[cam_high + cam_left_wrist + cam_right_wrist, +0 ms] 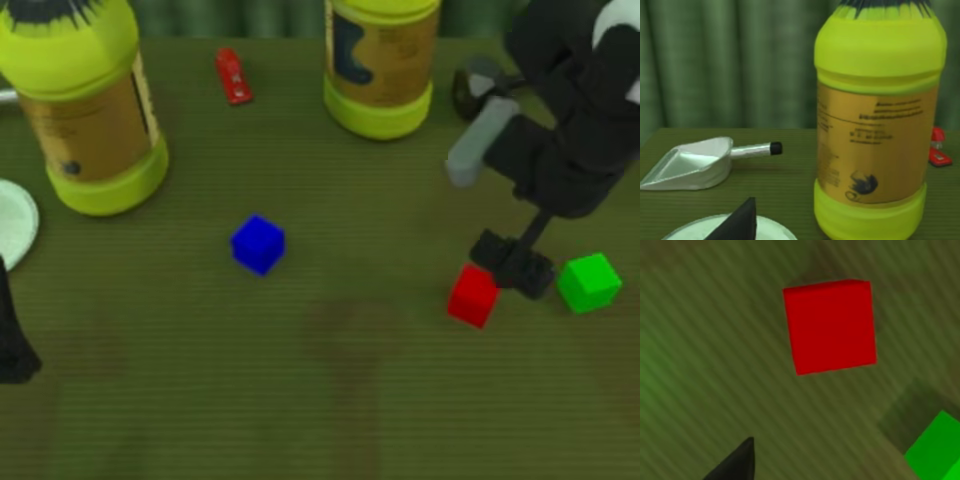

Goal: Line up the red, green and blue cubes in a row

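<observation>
Two tall yellow bottles are shown at the far side of the table (pixel 330 400): the left bottle (pixel 85 100) near the left edge, the right bottle (pixel 380 65) right of centre. Between them a flat oblong red piece (pixel 232 76) is seen lying on the cloth. A white plate (pixel 15 222) is cut off at the left edge, and in the left wrist view a pale scoop (pixel 692 164) with a black-tipped handle is seen beyond it. The table is covered in a ribbed olive-green cloth; the bottles are rounded, with brown printed labels.

The three cubes are plain and solid-coloured. The blue cube (pixel 258 243) is placed alone left of centre, well apart from the others. The red cube (pixel 473 294) and the green cube (pixel 589 281) are set near the right side, with clear cloth between them.

The right gripper (pixel 513 262) is held low between the red and green cubes, just beside the red one; nothing is grasped, and whether its fingers are spread or closed cannot be told. Only a dark tip of the left gripper (pixel 12 340) is shown, parked at the left edge; its state cannot be told.
</observation>
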`<state>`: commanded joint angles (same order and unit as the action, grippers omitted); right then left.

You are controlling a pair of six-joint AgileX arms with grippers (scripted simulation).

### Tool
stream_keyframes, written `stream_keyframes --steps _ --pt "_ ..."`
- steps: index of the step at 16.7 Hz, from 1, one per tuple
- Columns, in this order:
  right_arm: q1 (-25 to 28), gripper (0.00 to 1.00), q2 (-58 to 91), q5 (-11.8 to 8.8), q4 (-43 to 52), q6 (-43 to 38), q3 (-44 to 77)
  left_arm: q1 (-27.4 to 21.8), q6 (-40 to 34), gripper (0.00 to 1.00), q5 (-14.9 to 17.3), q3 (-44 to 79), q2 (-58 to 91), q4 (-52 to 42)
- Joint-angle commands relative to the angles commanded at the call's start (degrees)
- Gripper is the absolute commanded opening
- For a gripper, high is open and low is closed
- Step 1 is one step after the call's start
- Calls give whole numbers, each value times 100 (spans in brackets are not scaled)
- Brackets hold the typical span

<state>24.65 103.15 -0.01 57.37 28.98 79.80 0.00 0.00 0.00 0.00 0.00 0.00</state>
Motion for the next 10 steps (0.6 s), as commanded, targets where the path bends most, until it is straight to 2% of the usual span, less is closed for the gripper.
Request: stream_keyframes --steps 5,10 --pt "309 100 1232 8 671 364 1054 0 0 100 0 0 0 0" --pt "340 100 1356 11 738 401 1166 0 0 100 0 0 0 0"
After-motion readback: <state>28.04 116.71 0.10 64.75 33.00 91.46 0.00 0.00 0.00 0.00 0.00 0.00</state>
